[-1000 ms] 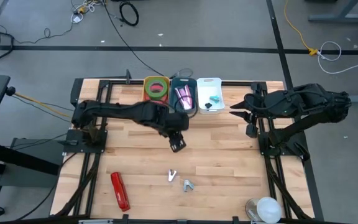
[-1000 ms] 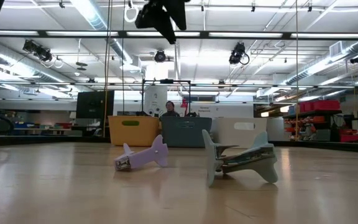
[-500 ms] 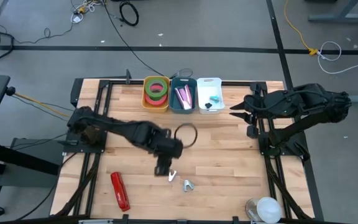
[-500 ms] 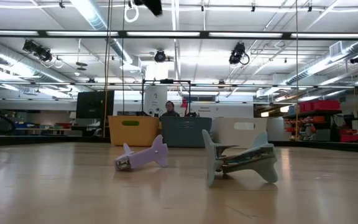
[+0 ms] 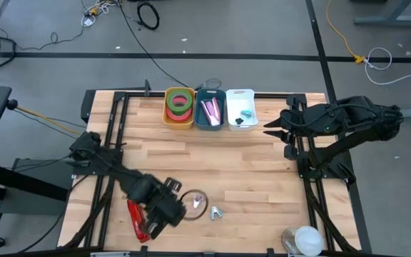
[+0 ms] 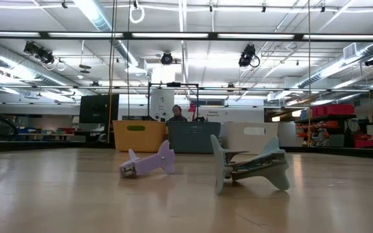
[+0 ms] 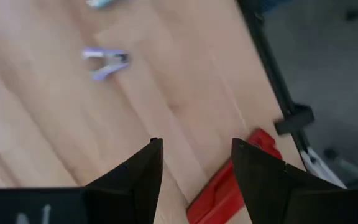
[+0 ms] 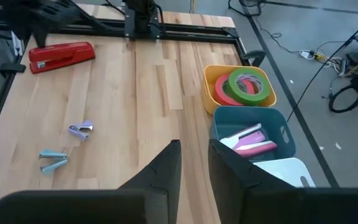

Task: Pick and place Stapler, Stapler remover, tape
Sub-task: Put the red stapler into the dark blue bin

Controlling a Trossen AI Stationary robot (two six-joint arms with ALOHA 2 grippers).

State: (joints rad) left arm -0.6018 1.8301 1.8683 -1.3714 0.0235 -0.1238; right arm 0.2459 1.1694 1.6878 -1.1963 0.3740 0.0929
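Note:
The red stapler (image 5: 138,220) lies flat near the table's near-left corner and also shows in the left wrist view (image 7: 229,186) and the right wrist view (image 8: 62,55). My left gripper (image 5: 150,227) hovers over it, open (image 7: 194,142), touching nothing. A purple staple remover (image 5: 198,203) and a grey-blue one (image 5: 215,212) lie on the table to the stapler's right; the low view shows them too (image 6: 149,162) (image 6: 251,167). Pinkish-red and green tape rolls (image 5: 180,104) lie in the yellow bin. My right gripper (image 5: 271,127) waits at the right side, slightly open (image 8: 194,152).
A yellow bin (image 5: 168,114), a teal bin (image 5: 210,123) with pink items and a white bin (image 5: 240,93) stand in a row at the far edge. Bare wood lies between the bins and the staple removers. A white round object (image 5: 305,239) sits off the near-right corner.
My left arm has swung from just in front of the bins toward the table's near edge and left, ending over the red stapler, and has gone out of the low view. Stapler, staple removers and right arm have stayed put.

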